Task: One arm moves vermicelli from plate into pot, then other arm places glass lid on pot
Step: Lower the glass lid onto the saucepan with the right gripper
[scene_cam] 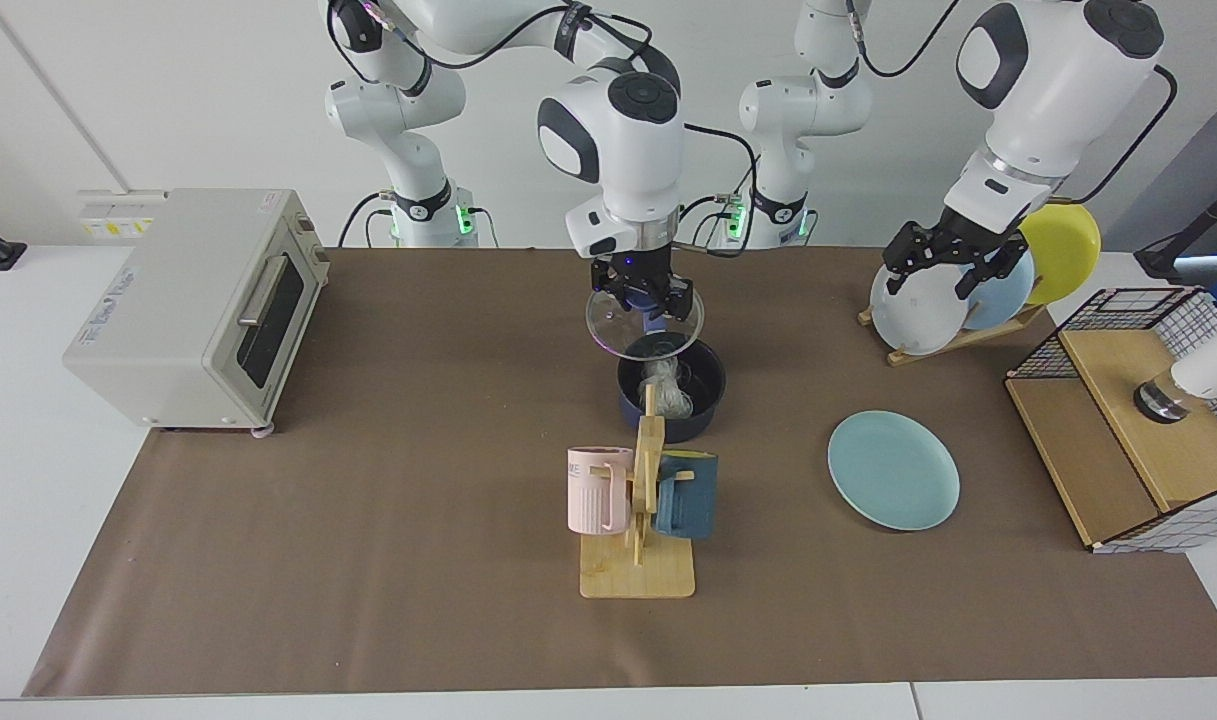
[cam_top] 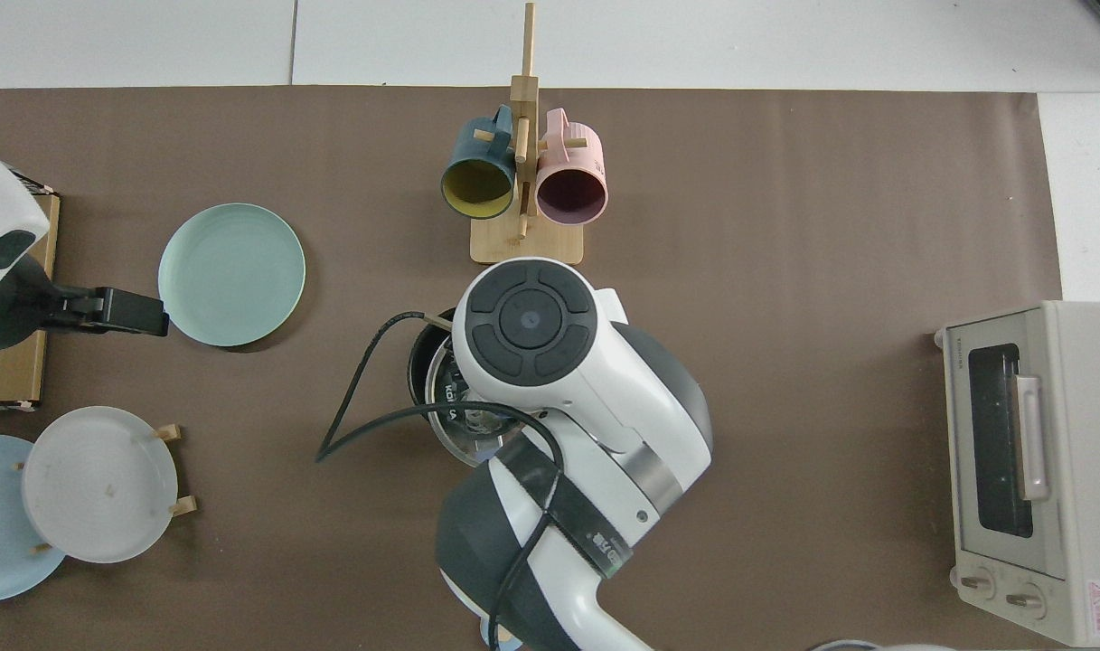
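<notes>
Glass lid: 1, clenched in right end effector | left end effector: released | mugs: 2

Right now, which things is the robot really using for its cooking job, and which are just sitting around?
In the job:
- right gripper, holding the glass lid above the pot
- vermicelli, inside the pot
- teal plate, bare
- left gripper, waiting by the plate rack

Just sitting around:
- toaster oven
- mug stand, pink mug, dark blue mug
- wire basket

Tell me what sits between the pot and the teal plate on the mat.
Nothing: the facing view shows only bare brown mat between the pot and the plate. The right end effector holds the glass lid above the pot.
</notes>
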